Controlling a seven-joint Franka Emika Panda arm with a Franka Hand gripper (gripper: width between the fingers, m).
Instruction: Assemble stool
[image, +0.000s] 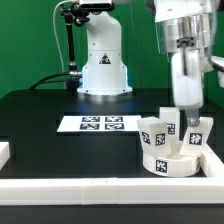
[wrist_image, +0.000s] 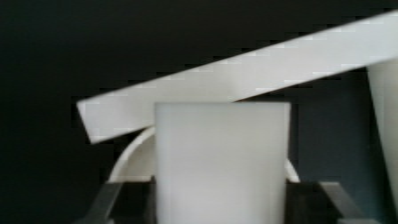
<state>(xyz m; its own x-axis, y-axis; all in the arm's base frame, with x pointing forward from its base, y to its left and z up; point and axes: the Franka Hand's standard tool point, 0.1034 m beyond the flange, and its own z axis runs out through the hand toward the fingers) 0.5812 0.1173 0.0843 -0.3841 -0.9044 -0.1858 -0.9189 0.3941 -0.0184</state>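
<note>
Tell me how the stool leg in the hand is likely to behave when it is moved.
The leg looks like a blocky white plastic piece, so probably stiff and light. Its smooth flat faces may slip between the hand's fingers if pushed sideways. Set on the seat unfastened, a narrow upright block could tip.

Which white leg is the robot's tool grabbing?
The rightmost leg, right under the tool, which grips its top. The other two legs stand free to its left in the seat.
</note>
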